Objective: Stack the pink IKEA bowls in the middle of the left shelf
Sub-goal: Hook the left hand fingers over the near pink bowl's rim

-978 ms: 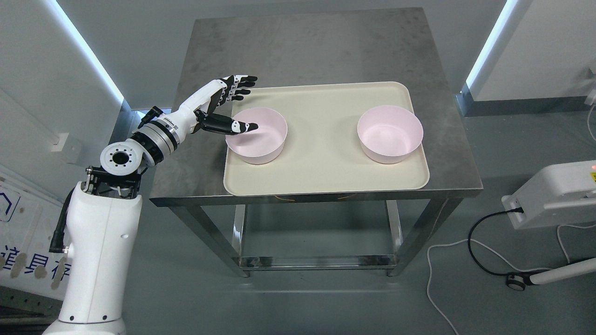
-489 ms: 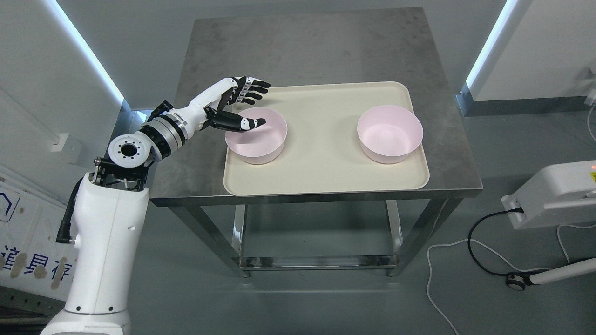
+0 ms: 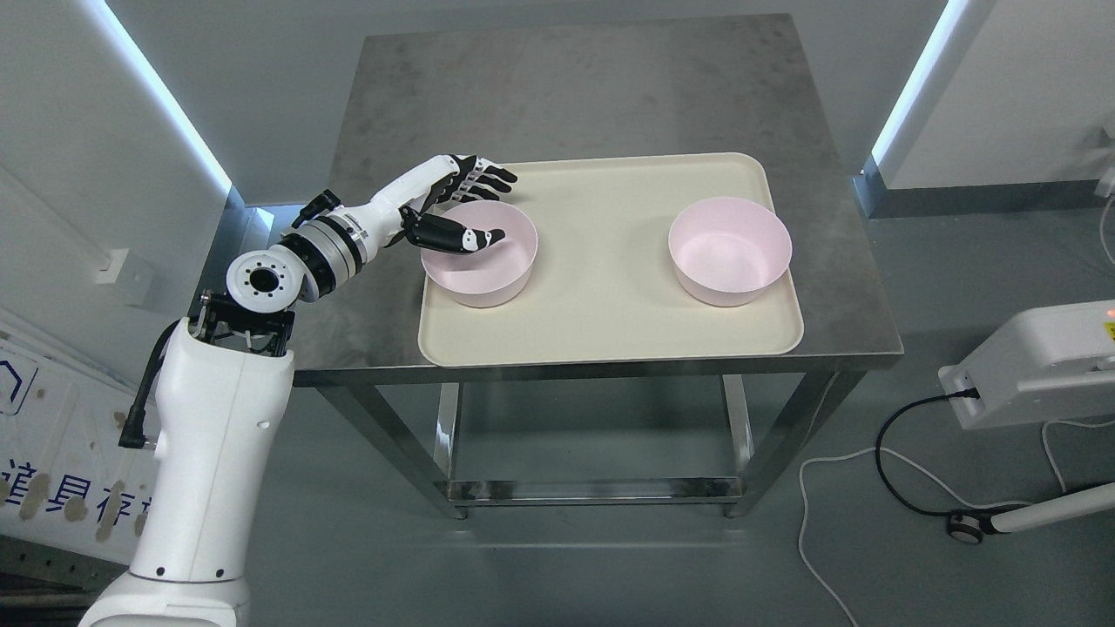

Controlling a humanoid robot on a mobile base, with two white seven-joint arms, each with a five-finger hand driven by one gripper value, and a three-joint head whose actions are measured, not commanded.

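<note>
Two pink bowls stand upright on a cream tray on the steel table. The left bowl is near the tray's left edge, the right bowl near its right edge. My left hand reaches in from the left over the left bowl's back-left rim. Its thumb points into the bowl's inside, while the four fingers stretch out behind the rim. The hand is open and holds nothing. The right arm is out of view.
The steel table has bare surface behind the tray. A lower shelf bar shows under it. A white device with a black cable lies on the floor at the right.
My left arm has swung right and forward. The hand has shifted slightly right and down over the left bowl's rim, with the thumb further inside. Both bowls stay put.
</note>
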